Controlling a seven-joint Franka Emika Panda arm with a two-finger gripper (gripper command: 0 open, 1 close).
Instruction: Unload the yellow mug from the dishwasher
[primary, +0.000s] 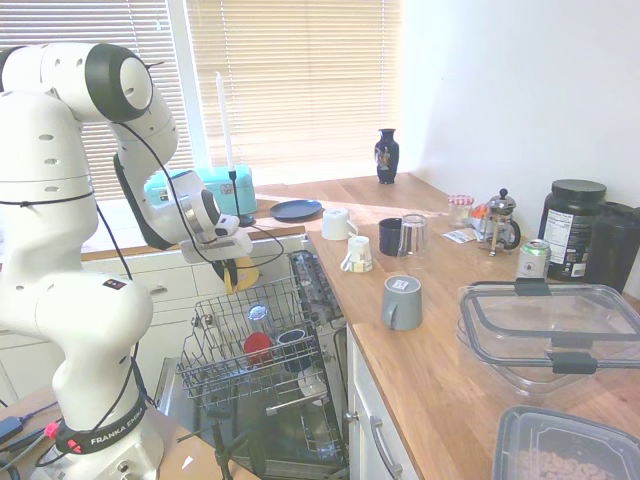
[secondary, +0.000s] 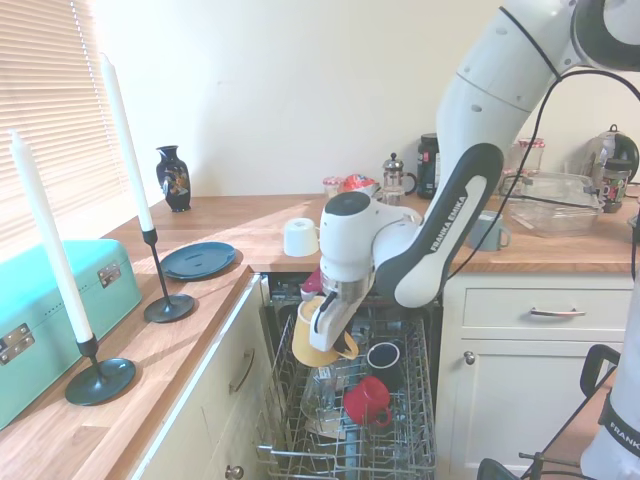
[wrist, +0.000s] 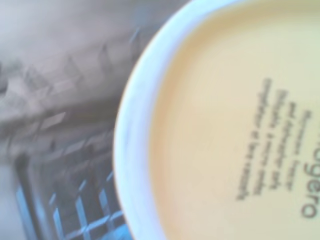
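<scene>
We are gripping the yellow mug (secondary: 322, 334) in the end effector (secondary: 326, 330), fingers clamped on its handle side, and holding it tilted in the air above the wire rack (secondary: 350, 420) of the dishwasher (primary: 262, 385), clear of the red cup (secondary: 366, 401) below. The tabletop (primary: 420, 330) is lying off to the side of the open rack, past the rack's edge, so we are judging a sideways carry onto it as next.
</scene>
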